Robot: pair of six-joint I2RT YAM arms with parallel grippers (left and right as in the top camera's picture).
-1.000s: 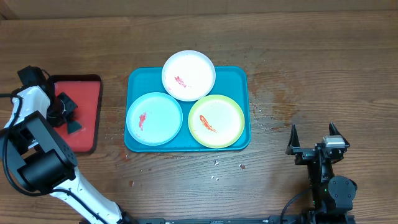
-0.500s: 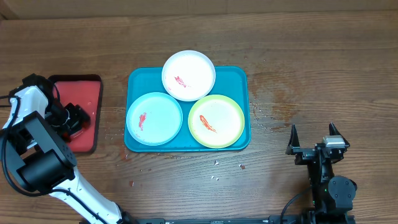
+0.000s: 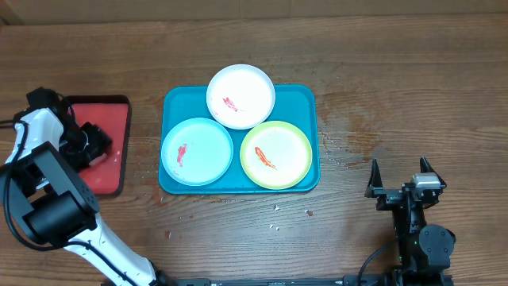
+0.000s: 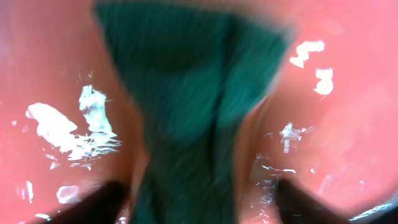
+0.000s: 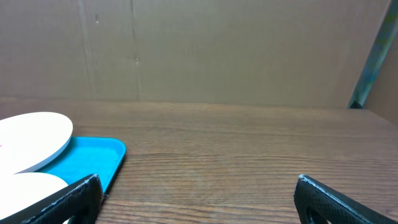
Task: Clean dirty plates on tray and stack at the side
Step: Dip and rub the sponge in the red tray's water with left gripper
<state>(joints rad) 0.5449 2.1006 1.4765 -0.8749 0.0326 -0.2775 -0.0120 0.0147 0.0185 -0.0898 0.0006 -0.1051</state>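
Plates, three of them, lie on the teal tray (image 3: 305,99) at mid-table: a white plate (image 3: 240,95) at the far edge, a light blue plate (image 3: 197,151) near left and a yellow-green plate (image 3: 275,154) near right, each with a red smear and none yet wiped.

The step in hand looks like fetching the wiper. The left gripper (image 3: 89,144) is down over the red tray (image 3: 111,115) at the far left. In the blurred wrist view its fingers stand apart on either side of a dark green cloth (image 4: 186,106), not pinching it. To do this well, it should close squarely on the middle of the cloth and take a thick fold. It should then lift straight up, so the light red tray is not dragged along.

The right gripper (image 3: 399,168) rests at the near right, well apart from the plates, fingers spread and holding nothing.

The wooden table (image 3: 397,79) shows pale specks and faint stains near and right of the teal tray. The red tray gleams as if wet. A plain brown wall stands behind the table.
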